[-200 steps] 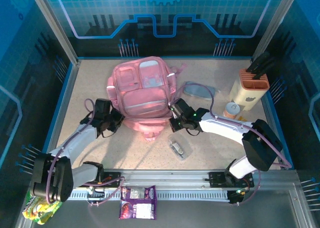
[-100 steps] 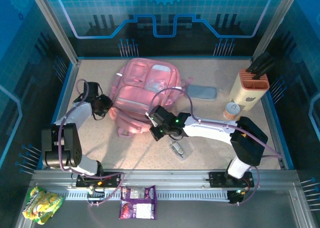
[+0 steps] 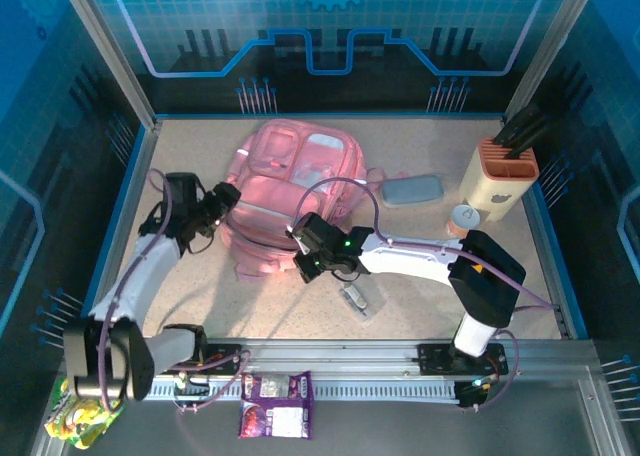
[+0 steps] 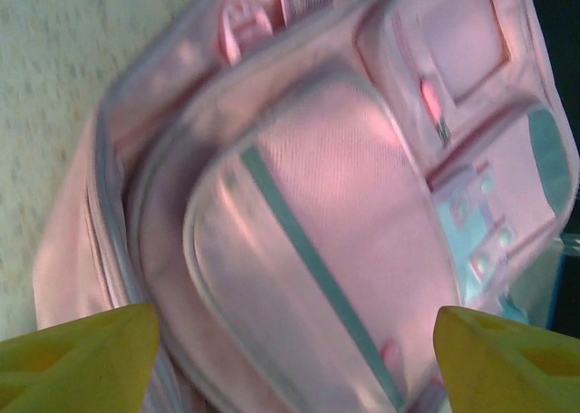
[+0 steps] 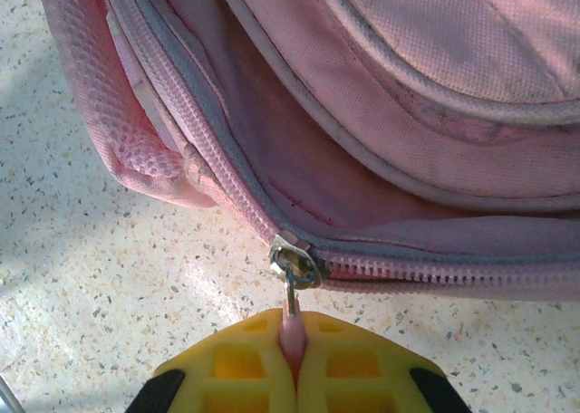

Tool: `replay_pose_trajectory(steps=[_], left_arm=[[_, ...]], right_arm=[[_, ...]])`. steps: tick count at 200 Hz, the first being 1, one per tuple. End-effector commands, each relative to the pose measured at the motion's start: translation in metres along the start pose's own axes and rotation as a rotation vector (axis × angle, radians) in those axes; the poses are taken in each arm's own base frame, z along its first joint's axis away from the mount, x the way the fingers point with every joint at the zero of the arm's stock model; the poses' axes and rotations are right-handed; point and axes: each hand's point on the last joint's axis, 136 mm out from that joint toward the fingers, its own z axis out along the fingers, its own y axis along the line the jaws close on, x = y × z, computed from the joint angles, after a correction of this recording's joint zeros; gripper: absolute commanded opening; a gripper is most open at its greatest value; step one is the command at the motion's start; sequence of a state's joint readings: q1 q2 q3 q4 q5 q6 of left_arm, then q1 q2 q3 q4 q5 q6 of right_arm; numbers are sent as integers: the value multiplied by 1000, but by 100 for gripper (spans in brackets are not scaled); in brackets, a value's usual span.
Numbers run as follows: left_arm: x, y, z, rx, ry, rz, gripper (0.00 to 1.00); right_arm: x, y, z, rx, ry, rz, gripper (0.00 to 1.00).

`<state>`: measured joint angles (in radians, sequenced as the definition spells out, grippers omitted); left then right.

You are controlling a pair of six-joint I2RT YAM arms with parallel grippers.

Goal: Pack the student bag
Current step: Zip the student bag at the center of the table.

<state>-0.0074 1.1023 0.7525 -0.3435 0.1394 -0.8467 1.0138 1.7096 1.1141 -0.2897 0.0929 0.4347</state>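
One big pink student bag [image 3: 295, 191] lies flat on the speckled table [image 3: 250, 306], a little left of the middle and toward the back. Its pale front pockets face up. Seen from the right wrist, the bag [image 5: 362, 114] has a long zip along its near edge. A small metal slider [image 5: 294, 266] sits on that zip. On one side of the slider the teeth are joined. On the other side the bag gapes and shows its pink inside.

A pink zip pull [image 5: 292, 327] hangs from the slider. The right gripper [image 5: 294, 340] has its two yellow fingers squeezed tight on that zip pull. From above, the right gripper [image 3: 305, 258] is at the bag's near edge.

The left gripper [image 3: 222, 201] is at the bag's left side. From its own wrist, the left gripper [image 4: 294, 368] has its yellow fingers [image 4: 82, 359] spread wide with nothing pinched between them, and the bag [image 4: 344, 205] looks blurry.

A grey pencil case [image 3: 411, 190] lies just right of the bag. Farther right stands a cream holder [image 3: 497, 176] with an orange top, with a small cup [image 3: 463, 219] beside it. A clear packet [image 3: 357, 298] lies near the right arm. A purple snack bag [image 3: 276, 403] and a yellow-green packet [image 3: 75, 416] lie past the table's near edge.
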Motion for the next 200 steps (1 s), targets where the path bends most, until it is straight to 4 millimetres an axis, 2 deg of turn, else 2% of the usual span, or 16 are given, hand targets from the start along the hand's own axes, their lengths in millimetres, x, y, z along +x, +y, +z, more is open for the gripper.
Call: replay_pose_trajectory(steps=[1,34,69,96,143,158,200], left_arm=[[35,23,-12,-60,41,-123,80],[79,22,-21,-15,92,-191,78],[124,12,-18,11,171,-217,77],[149,2,-9,5,205,-225,76],[178,-2,13,-41,218,-306,66],[182,-4,20,-45,226,-329,64],[186,6,39,-102,200,-391,56]], right_arm=[[0,3,3,-20,2,35,0],[2,5,3,-50,-23,36,0],[7,5,6,-61,-7,28,0],[8,6,8,-72,-11,30,0],[12,8,12,-90,-9,29,0],[13,8,13,-93,-14,31,0],[12,8,16,-95,-15,31,0]])
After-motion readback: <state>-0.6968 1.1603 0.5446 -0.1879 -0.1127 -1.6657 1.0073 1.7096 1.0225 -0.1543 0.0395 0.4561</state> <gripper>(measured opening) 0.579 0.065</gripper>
